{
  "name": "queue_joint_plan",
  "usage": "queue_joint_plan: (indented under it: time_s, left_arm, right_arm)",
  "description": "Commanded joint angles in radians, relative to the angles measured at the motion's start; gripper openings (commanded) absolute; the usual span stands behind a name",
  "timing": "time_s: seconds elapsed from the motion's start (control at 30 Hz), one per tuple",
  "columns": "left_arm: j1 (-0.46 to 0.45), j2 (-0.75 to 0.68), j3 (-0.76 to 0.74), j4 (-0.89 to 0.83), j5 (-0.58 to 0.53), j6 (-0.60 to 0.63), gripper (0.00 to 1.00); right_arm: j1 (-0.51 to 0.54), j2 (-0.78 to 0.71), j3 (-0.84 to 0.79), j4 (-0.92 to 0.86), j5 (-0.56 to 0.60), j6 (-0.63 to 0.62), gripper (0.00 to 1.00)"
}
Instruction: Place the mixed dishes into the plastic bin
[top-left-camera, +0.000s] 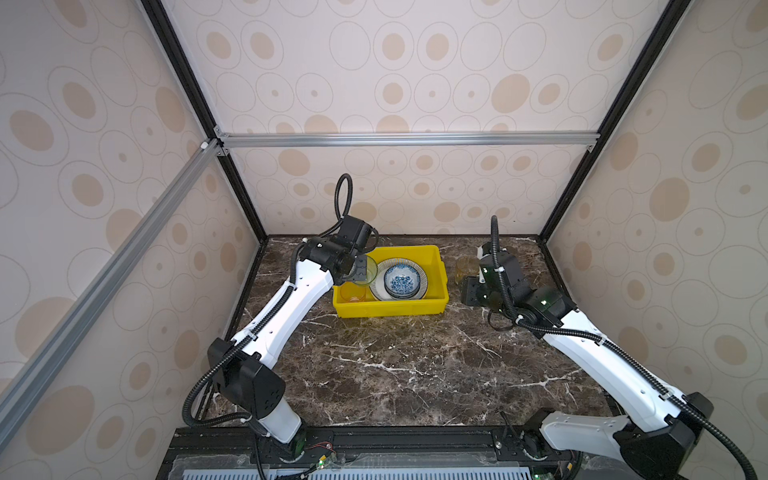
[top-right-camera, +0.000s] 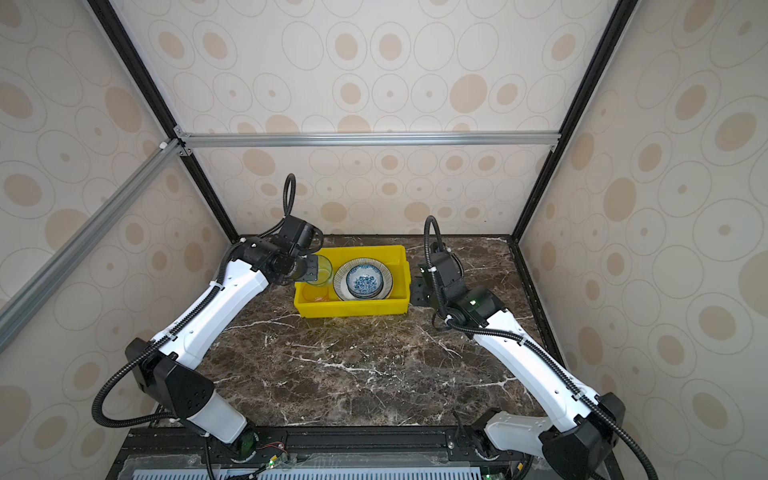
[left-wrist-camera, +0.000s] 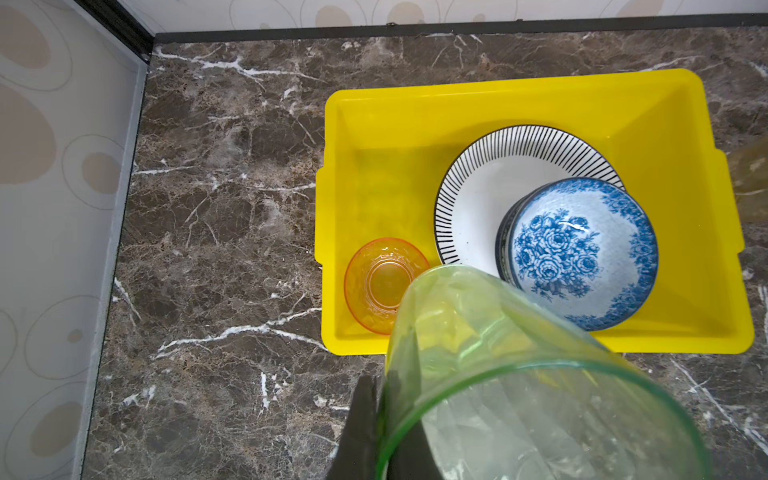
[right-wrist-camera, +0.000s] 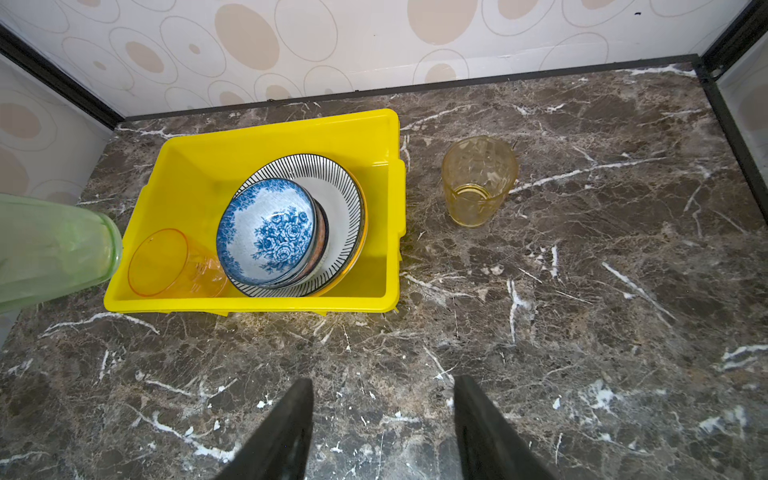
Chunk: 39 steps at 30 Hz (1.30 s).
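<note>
The yellow plastic bin (top-left-camera: 390, 309) (left-wrist-camera: 498, 85) stands at the back middle of the table. Inside it lies a striped-rim plate (left-wrist-camera: 478, 195) with a blue-floral bowl (left-wrist-camera: 582, 253) stacked on another bowl. An orange cup (left-wrist-camera: 382, 282) stands in the bin's near left corner. My left gripper (left-wrist-camera: 384, 415) is shut on the wall of a green cup (left-wrist-camera: 519, 374) (top-left-camera: 368, 270), held tilted above the bin's left end. An amber cup (right-wrist-camera: 478, 183) (top-left-camera: 467, 268) stands upright on the table right of the bin. My right gripper (right-wrist-camera: 382, 395) (top-left-camera: 471, 291) is open over bare table near it, holding nothing.
The dark marble table (top-left-camera: 395, 365) is walled in by patterned panels with black frame posts (top-left-camera: 245, 199) on three sides. The bin sits close to the back wall. The arm bases stand at the front edge.
</note>
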Motion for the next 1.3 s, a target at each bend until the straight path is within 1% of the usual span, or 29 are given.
queue_joint_plan:
  time_s: [0.0,0.27,0.53,0.7,1.27]
  left_arm:
    - [0.028,0.015,-0.007,0.007,0.019,0.027,0.00]
    - [0.078,0.026,-0.050,0.052,0.064,0.043,0.00]
    - [0.118,0.038,-0.078,0.065,0.074,0.067,0.00]
    - [0.143,0.043,-0.108,0.096,0.104,0.081,0.00]
    - [0.176,0.090,-0.115,0.126,0.142,0.105,0.00]
  right_arm:
    - [-0.019,-0.015,-0.013,0.008,-0.015,0.012,0.57]
    - [-0.058,0.010,-0.011,0.010,-0.054,0.007,0.57]
    - [-0.095,0.040,0.001,0.009,-0.070,0.000,0.57]
    - [-0.112,0.051,-0.006,0.020,-0.075,0.006,0.57]
    - [-0.143,0.099,-0.015,0.045,-0.103,0.022,0.57]
